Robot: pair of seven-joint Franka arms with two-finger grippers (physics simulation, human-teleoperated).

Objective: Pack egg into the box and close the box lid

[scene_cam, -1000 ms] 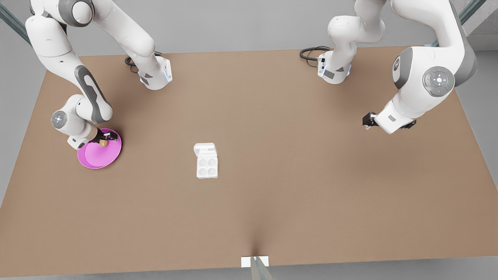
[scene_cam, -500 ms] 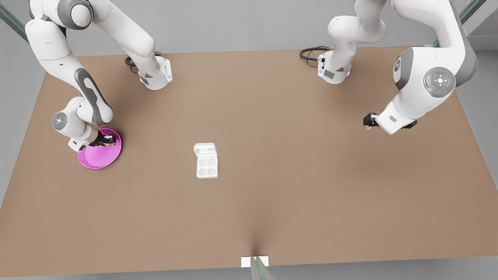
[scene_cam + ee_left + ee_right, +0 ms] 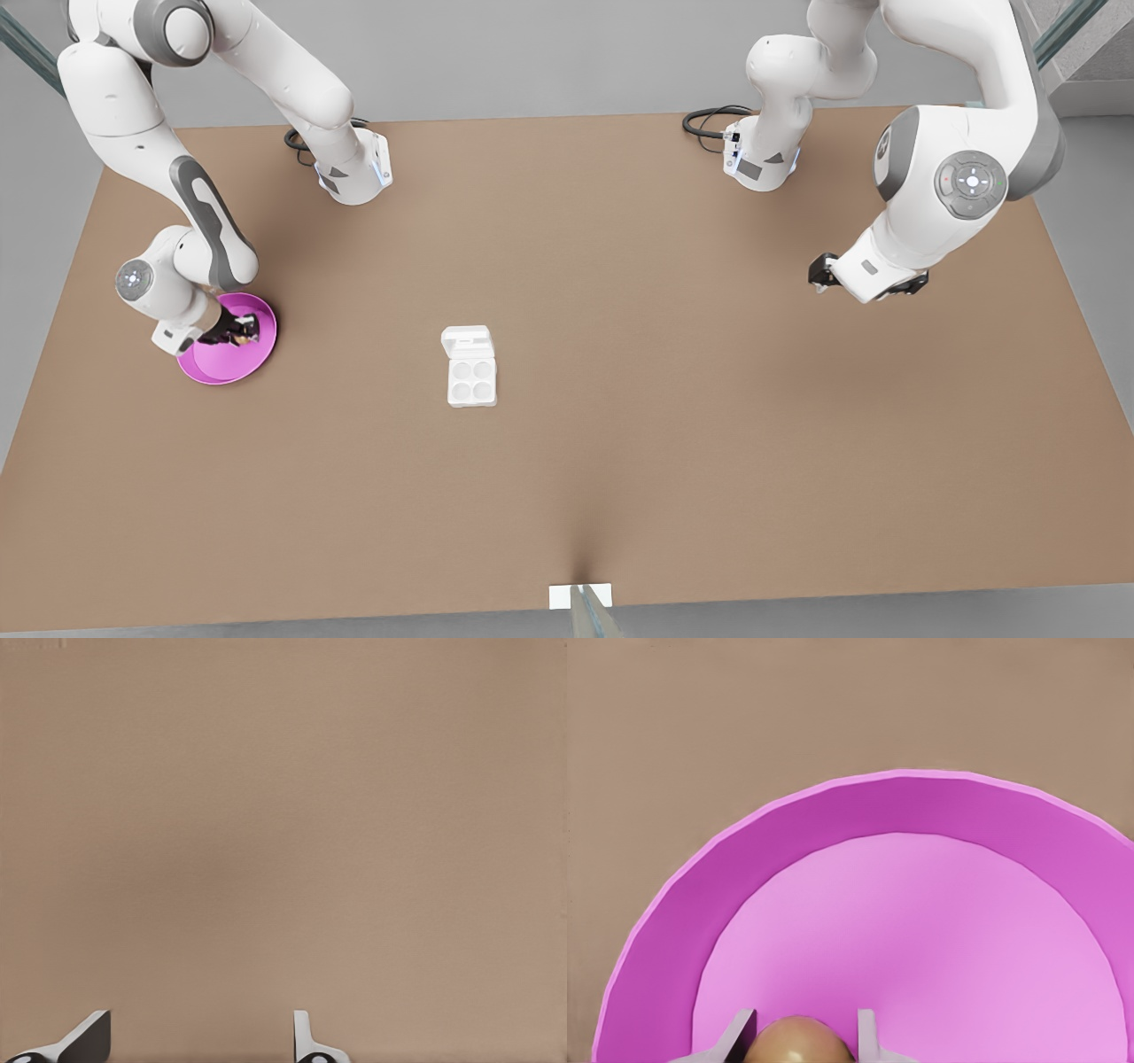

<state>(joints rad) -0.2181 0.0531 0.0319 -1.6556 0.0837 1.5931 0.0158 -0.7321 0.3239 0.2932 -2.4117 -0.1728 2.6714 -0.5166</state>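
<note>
the egg (image 3: 799, 1041) is flanked by the right gripper (image 3: 232, 330), fingers parted, inside the pink plate (image 3: 921, 815). the left gripper (image 3: 204, 1041) is held open and empty over the table (image 3: 620, 354)

pink plate (image 3: 232, 361) rests on the brown table (image 3: 673, 372).

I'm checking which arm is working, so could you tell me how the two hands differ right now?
The right hand is down in the pink plate, whereas the left hand hangs over bare table. The right hand's fingers flank the egg, while the left hand's fingers stand apart with nothing between them. Both are two-finger hands pointing down at the table.
</note>
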